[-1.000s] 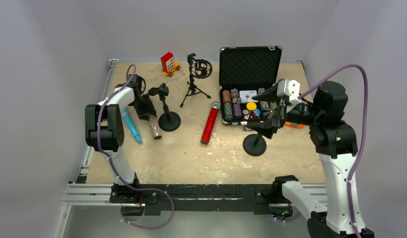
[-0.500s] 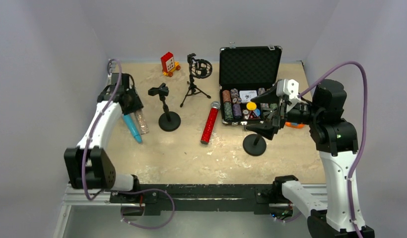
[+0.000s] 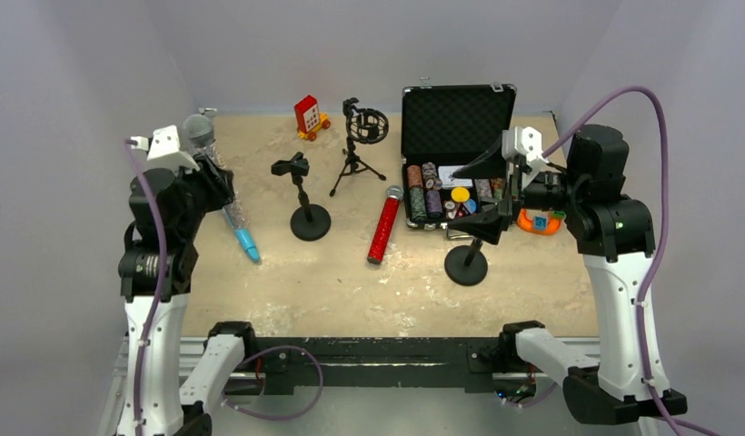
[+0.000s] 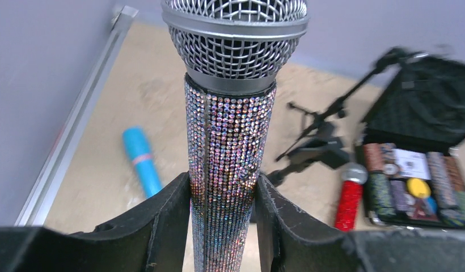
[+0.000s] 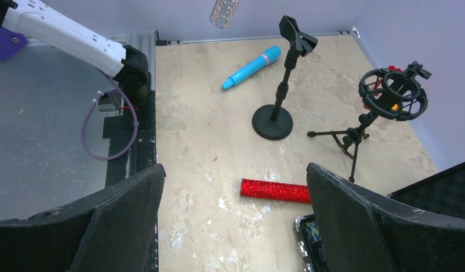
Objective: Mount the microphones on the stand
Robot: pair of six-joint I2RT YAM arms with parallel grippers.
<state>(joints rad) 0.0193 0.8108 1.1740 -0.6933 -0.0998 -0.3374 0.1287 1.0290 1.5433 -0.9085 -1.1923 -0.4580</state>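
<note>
Now that the left arm has swung up and back from the table's left side, the silver-glitter microphone (image 4: 230, 147) is clear of the surface. It stands upright, mesh head uppermost. The left gripper (image 4: 223, 190) pinches its glittered barrel from both sides, well below the head. I judge the pickup step complete for this unit.

The light-blue microphone (image 3: 247, 243) lies flat on the table below the raised arm, where it lay a second ago. To its right stands the round-base desk stand (image 3: 307, 207), its clip unoccupied. I treat this clip as the nearest target; the barrel will need tilting to seat in it. Behind it stands the tripod stand (image 3: 355, 168) with a shock mount.

The red-glitter microphone (image 3: 384, 227) lies flat between the desk stand and the poker-chip case (image 3: 460, 113). No microphone is attached yet.

The right gripper (image 5: 233, 170) hovers with fingers spread wide, holding nothing, above a second round-base stand (image 3: 466, 264). It has shifted only slightly.
</note>
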